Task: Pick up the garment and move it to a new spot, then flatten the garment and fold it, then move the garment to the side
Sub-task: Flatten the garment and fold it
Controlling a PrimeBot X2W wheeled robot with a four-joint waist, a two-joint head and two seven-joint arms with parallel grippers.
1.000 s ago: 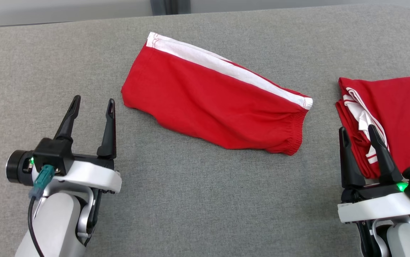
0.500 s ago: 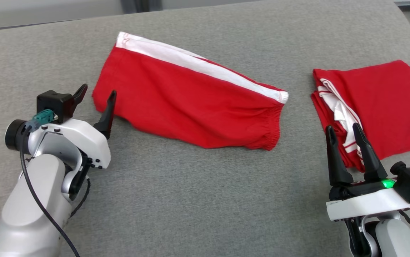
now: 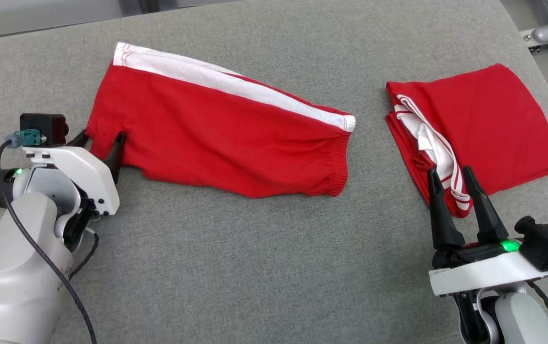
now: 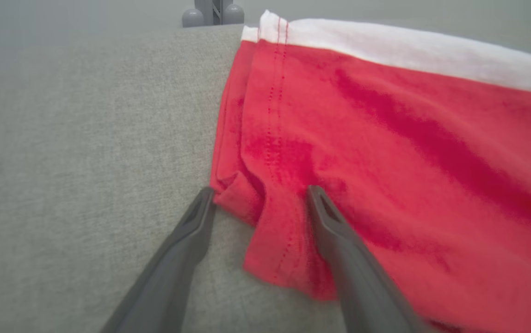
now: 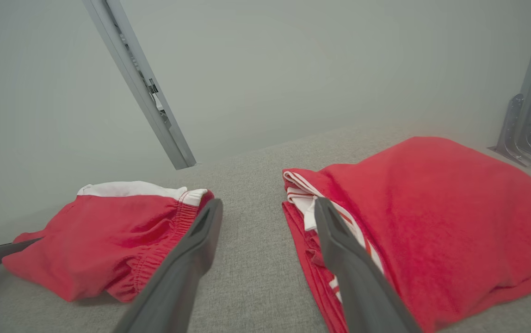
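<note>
right gripper (image 3: 449, 172) low at near right: fingers spread wide, nothing between them, tips at near edge of folded red garment (image 3: 489, 114). left gripper (image 3: 102, 138) further up at left, fingers spread, straddling near hem corner of red shorts (image 3: 216, 138): one finger over cloth, other over grey fabric surface (image 3: 255, 263). shorts lie flat mid-surface, white side stripe (image 3: 216, 81) along far edge, elastic waistband toward right.

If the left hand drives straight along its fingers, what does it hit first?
The red shorts: their hem corner lies between the open fingers of the left hand. Whether they touch yet is unclear.
</note>
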